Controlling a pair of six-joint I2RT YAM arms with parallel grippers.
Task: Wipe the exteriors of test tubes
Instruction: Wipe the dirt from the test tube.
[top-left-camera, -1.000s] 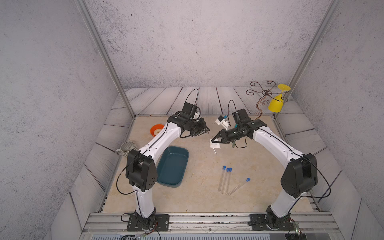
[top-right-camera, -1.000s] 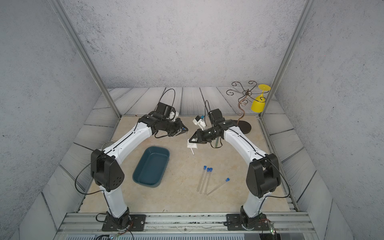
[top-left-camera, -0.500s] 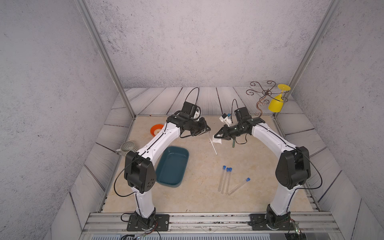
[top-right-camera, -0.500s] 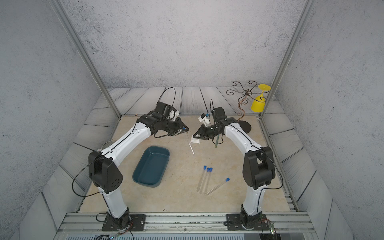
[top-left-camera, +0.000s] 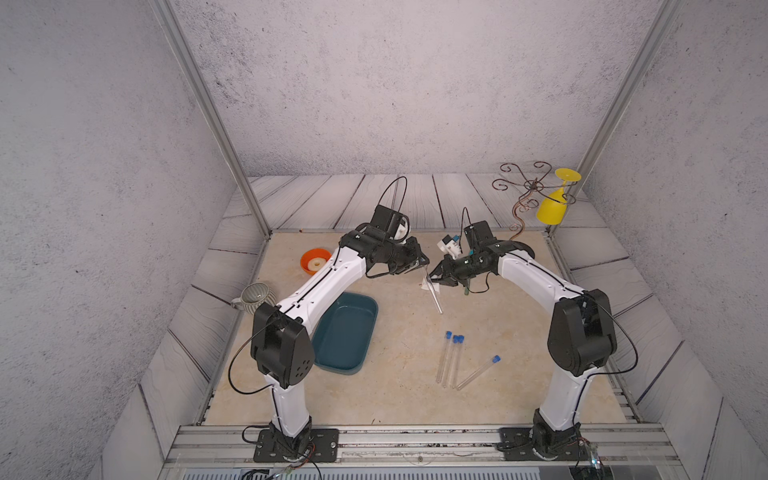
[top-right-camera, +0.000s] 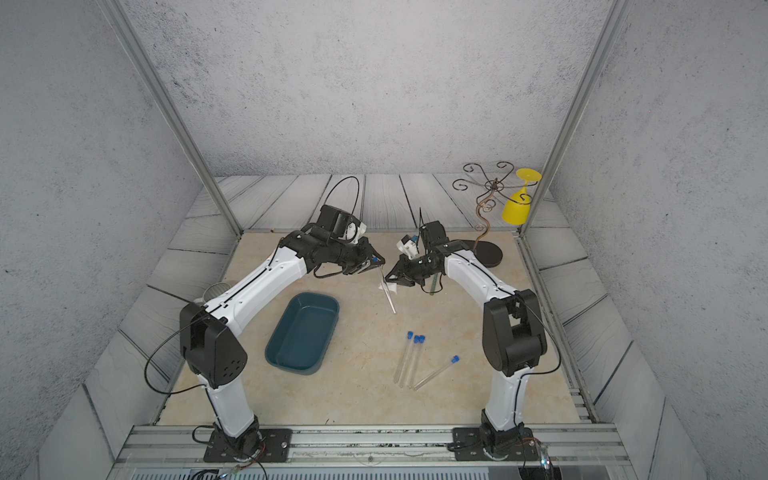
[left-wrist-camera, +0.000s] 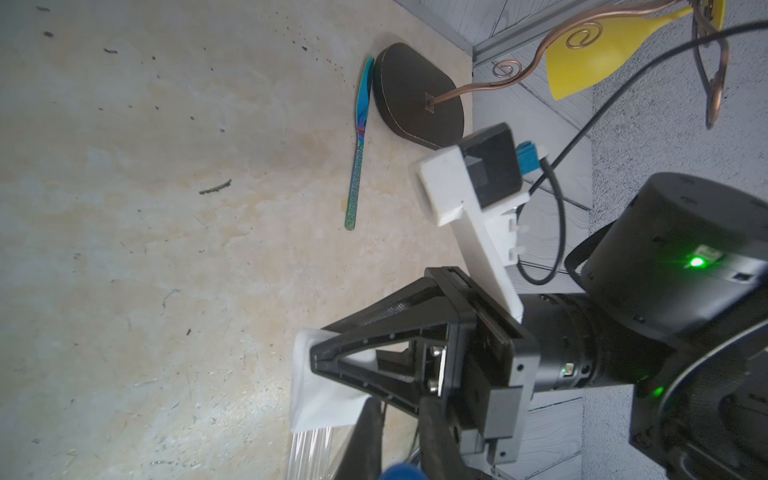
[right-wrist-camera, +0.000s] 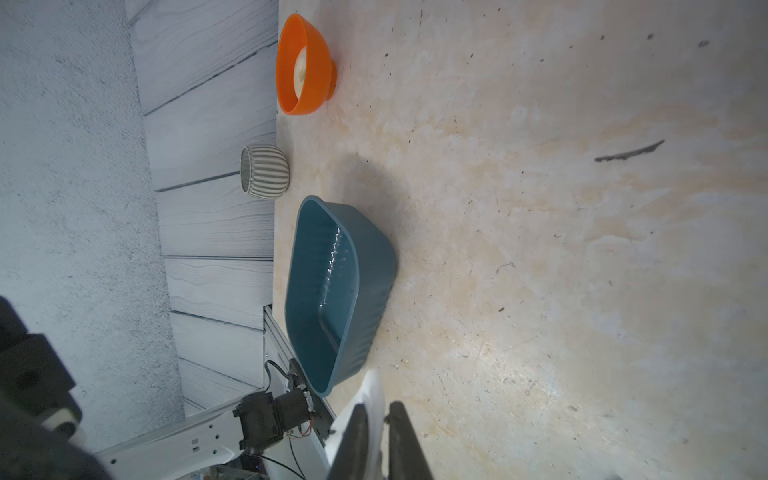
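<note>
One test tube (top-left-camera: 436, 299) hangs tilted at centre, capped end clamped in the closed left gripper (top-left-camera: 422, 262), leaving its shaft free; the right gripper (top-left-camera: 435, 279) pinches a white wipe (top-left-camera: 426, 285) against it. Four tubes (top-left-camera: 454, 361) lie nearer.

The left arm (top-left-camera: 316, 286) and right arm (top-left-camera: 536, 278) rise from the front rail, bend at the elbows and reach inward, forearms sloping down towards each other. The left gripper (top-left-camera: 422, 262) has its jaws pinched shut. The right gripper (top-left-camera: 434, 277), its tip just beside the left one, has its jaws drawn nearly together
</note>
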